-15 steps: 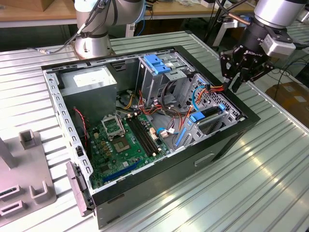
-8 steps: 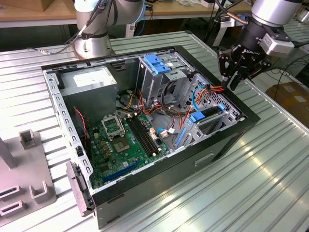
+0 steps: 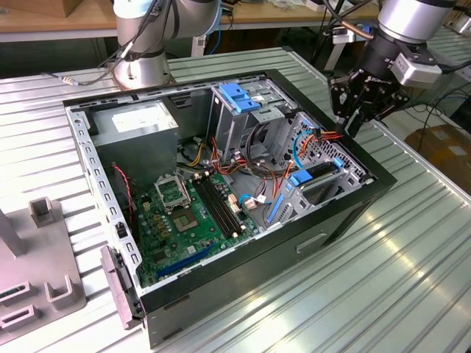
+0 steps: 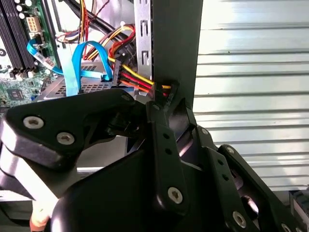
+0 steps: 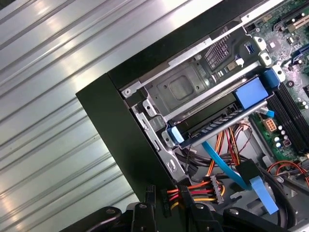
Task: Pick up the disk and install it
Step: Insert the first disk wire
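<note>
Ribbed metal table (image 3: 412,250), benches (image 3: 37,20) behind it. Open case (image 3: 243,288) sat on it. Disk (image 3: 324,171), a dark slab between blue rails, lay in the case's drive bay. Gripper (image 3: 350,118) hung above that corner, partly open.

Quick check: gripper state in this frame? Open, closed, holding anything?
Gripper: partly open around the black power connector with red, orange and yellow wires.

disk (image 5: 212,119) largely hidden in bay (image 5: 178,89), motherboard (image 5: 289,29) cropped at edge
</note>
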Robot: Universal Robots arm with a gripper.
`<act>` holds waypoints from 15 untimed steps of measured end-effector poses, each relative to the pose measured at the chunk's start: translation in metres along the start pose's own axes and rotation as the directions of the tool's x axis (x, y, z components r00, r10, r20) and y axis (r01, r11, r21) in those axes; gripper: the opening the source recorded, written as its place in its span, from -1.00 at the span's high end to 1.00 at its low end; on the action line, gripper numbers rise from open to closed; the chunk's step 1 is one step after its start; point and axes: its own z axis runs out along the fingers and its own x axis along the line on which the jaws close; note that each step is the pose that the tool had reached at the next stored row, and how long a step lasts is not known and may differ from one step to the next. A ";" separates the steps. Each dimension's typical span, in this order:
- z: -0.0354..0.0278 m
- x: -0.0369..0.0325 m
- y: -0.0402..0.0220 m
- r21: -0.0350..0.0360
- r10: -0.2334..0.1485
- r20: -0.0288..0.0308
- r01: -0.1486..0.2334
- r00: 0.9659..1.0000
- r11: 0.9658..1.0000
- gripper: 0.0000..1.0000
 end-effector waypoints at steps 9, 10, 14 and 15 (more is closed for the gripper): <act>0.0023 -0.0001 -0.0006 0.005 -0.073 -0.003 0.073 0.997 0.997 0.35; 0.0026 -0.0001 -0.0006 0.006 -0.076 -0.003 0.076 0.997 0.997 0.35; 0.0028 -0.0001 -0.0006 0.002 -0.084 -0.007 0.084 0.996 0.997 0.35; 0.0028 -0.0001 -0.0006 -0.001 -0.084 -0.009 0.084 0.996 0.996 0.35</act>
